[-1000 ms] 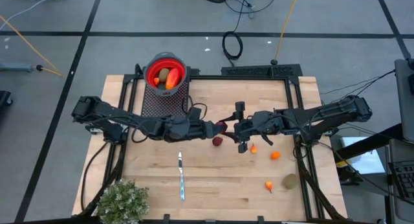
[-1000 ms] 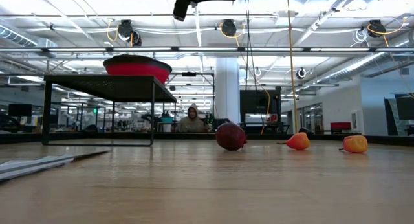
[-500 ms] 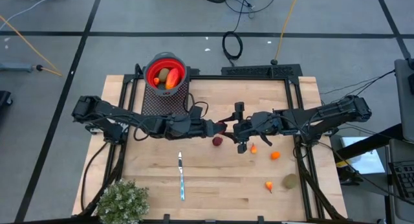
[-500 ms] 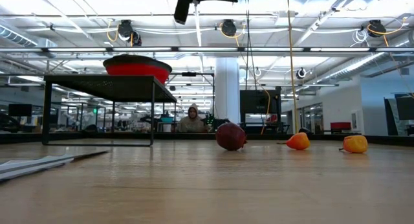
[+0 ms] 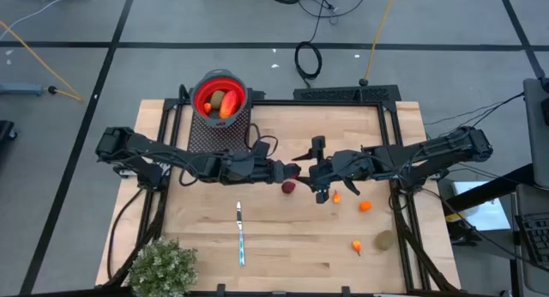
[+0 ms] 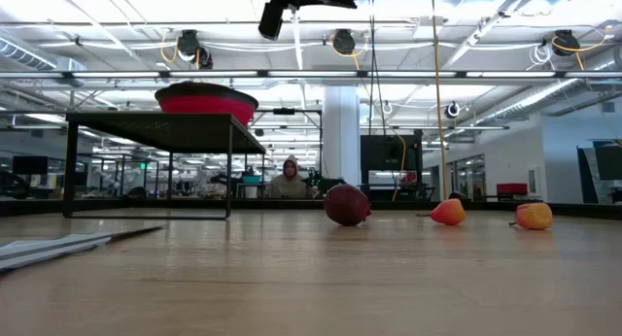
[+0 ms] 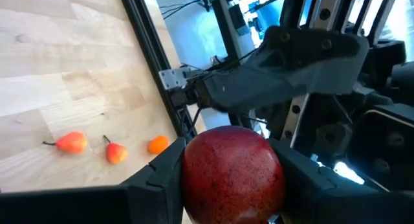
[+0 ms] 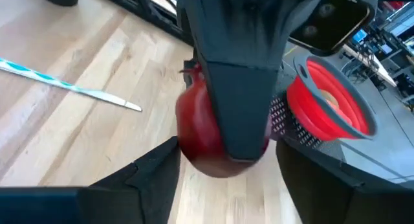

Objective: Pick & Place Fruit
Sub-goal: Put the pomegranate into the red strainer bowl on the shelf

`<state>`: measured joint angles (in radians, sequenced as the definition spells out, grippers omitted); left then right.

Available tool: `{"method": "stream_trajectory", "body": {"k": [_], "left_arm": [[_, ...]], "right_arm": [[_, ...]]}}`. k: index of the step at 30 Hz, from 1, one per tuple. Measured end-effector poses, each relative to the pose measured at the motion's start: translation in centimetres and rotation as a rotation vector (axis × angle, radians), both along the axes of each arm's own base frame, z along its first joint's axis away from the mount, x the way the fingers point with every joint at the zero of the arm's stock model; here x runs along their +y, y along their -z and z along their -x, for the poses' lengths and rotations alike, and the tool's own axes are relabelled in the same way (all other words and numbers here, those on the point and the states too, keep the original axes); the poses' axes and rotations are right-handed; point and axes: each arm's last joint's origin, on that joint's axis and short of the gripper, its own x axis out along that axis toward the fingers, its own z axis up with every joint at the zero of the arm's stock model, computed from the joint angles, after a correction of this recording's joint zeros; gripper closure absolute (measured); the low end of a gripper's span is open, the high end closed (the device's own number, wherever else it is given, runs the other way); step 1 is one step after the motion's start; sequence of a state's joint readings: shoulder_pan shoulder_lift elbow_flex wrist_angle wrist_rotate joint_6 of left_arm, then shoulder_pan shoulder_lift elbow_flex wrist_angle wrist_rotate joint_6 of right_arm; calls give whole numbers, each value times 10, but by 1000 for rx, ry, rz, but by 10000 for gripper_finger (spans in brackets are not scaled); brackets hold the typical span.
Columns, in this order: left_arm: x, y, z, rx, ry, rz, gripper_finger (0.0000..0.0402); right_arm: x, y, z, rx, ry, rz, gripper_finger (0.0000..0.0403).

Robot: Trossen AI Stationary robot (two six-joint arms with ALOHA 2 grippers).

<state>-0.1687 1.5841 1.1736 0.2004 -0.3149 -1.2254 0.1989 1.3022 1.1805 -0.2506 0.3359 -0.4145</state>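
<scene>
- The left gripper point(image 7: 229, 185) is clamped on a dark red ball point(image 7: 233, 175) at mid-table, raised above the wood; its fingers point(image 7: 162, 179) press both sides of the fruit.
- The right gripper point(image 5: 314, 171) sits just opposite, fingers spread wide around the same ball with gaps either side and gripping nothing; this looks like a hand-over to the left arm.
- To do it well, I judge the right arm should back straight off before the left swings, so the ball is not knocked loose, and the left should keep its squeeze steady.
- The red bowl point(image 5: 220, 94) on its mesh stand at the table's far left edge already holds a kiwi-like oval and an orange-red piece; it seems the drop point.
- A second red ball point(image 5: 288, 187) lies just below the grippers, with orange bits point(image 5: 364, 206) and a kiwi point(image 5: 385, 240) further right.
- The knife point(image 5: 240, 233) and plant point(image 5: 161, 268) are near the front, well clear of the path to the bowl.
</scene>
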Motion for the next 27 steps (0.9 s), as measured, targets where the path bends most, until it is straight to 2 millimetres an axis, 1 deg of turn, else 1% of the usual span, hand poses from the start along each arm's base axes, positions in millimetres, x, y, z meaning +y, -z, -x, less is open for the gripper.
{"method": "stream_trajectory", "body": {"k": [4, 8, 11, 14, 17, 20, 22, 27], "left_arm": [[-1, 2, 1, 25, 13, 1, 218], [1, 7, 1, 70, 2, 4, 214], [5, 8, 1, 85, -11, 5, 213], [10, 9, 1, 100, -25, 3, 212], [16, 8, 1, 96, -40, -7, 212], [23, 6, 1, 90, -59, -10, 212], [27, 5, 2, 93, -66, -27, 212], [34, 3, 2, 85, -83, -38, 211]], "right_arm": [[-2, 4, 4, 49, 42, 10, 131], [-6, 7, 14, 123, 132, 33, 121], [-9, 9, 23, 176, 185, 27, 121], [-11, 11, 33, 225, 224, 5, 132], [-13, 12, 42, 272, 252, -18, 153], [-14, 11, 49, 290, 271, -42, 183], [-15, 9, 53, 293, 276, -50, 207], [-16, 7, 65, 266, 226, -104, 275]]}}
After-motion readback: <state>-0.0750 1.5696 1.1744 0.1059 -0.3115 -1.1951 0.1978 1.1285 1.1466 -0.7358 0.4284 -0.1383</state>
